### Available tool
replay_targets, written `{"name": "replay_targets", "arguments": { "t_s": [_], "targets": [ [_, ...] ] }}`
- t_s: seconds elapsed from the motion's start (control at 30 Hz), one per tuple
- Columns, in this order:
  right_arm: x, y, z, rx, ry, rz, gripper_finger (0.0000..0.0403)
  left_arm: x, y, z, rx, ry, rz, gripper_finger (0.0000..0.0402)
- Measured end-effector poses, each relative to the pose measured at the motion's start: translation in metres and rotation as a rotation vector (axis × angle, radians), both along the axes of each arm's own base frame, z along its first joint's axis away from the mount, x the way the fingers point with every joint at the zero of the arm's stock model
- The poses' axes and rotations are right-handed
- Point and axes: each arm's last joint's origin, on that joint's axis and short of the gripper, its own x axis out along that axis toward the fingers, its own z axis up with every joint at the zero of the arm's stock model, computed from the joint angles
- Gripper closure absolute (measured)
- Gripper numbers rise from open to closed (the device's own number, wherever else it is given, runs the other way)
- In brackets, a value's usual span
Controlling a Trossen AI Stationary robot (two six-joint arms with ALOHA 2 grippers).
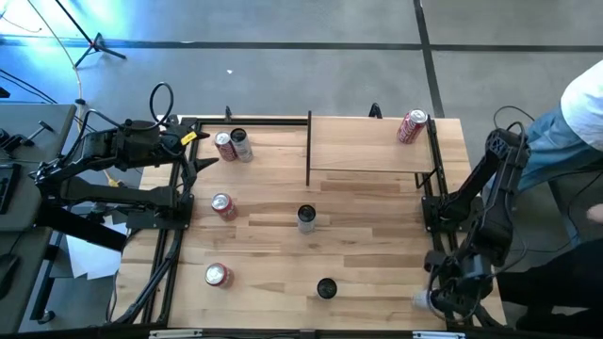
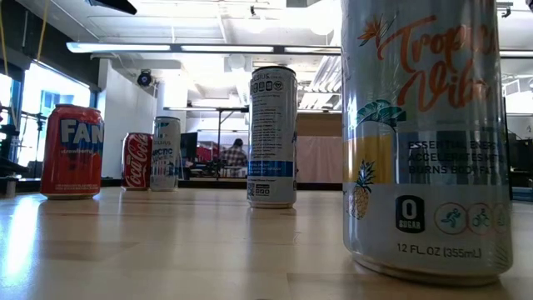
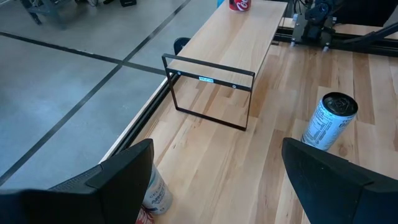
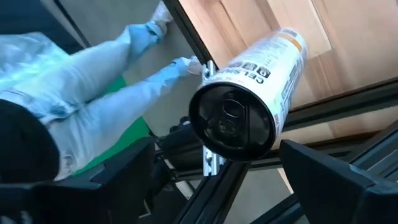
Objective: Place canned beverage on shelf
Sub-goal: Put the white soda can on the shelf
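Shelf (image 1: 367, 146): one, a light-wood board on a black frame, at the table's far edge.
Cans on shelf: one red can (image 1: 412, 125), standing upright at the shelf's right end.
Cans on table: six upright, all left of or in front of the shelf.
Eighth can: one pale can (image 4: 249, 106), upright at the table edge, well in front of the shelf's right end.
Right gripper (image 4: 214, 168): fingers spread around the pale can.
Left gripper (image 3: 214, 168): left of the shelf, fingers spread, empty.
Person (image 1: 584, 104): one, right of the shelf.
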Motion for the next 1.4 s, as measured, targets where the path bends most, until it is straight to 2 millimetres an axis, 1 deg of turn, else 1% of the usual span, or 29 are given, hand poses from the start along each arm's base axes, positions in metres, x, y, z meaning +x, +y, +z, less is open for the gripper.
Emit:
{"name": "replay_targets", "arguments": {
  "t_s": [0.13, 0.3, 0.53, 0.73, 0.83, 1.03, 1.27, 1.33, 1.4],
  "targets": [
    [0.002, 0.004, -0.005, -0.023, 0.011, 0.009, 0.0070, 0.000, 0.000, 0.000, 0.000, 0.000, -0.001, 0.0067],
    [0.003, 0.005, -0.005, -0.029, -0.025, 0.005, 0.0070, 0.000, 0.000, 0.000, 0.000, 0.000, 0.000, 0.0067],
    [0.003, 0.004, -0.006, -0.047, -0.027, 0.016, 0.0070, 0.000, 0.000, 0.000, 0.000, 0.000, 0.000, 0.0067],
    [0.005, 0.010, -0.017, -0.111, -0.019, 0.052, 0.0070, 0.000, 0.000, 0.000, 0.000, 0.000, 0.000, 0.0067],
    [0.007, 0.013, -0.019, -0.112, -0.027, 0.067, 0.0070, 0.000, 0.000, 0.000, 0.000, 0.000, 0.000, 0.0067],
    [0.007, 0.013, -0.020, -0.127, -0.031, 0.073, 0.0070, 0.000, 0.000, 0.000, 0.000, 0.000, 0.000, 0.0067],
    [0.001, -0.003, -0.015, -0.201, -0.039, 0.041, 0.0070, 0.000, 0.000, 0.000, 0.000, 0.000, 0.000, 0.0067],
    [0.000, -0.007, -0.006, -0.250, -0.046, 0.030, 0.0070, 0.000, 0.000, 0.000, 0.000, 0.000, 0.000, 0.0067],
    [0.001, -0.008, 0.011, -0.257, -0.074, 0.040, 0.0070, 0.000, 0.000, 0.000, 0.000, -0.001, 0.000, 0.0067]
  ]
}}
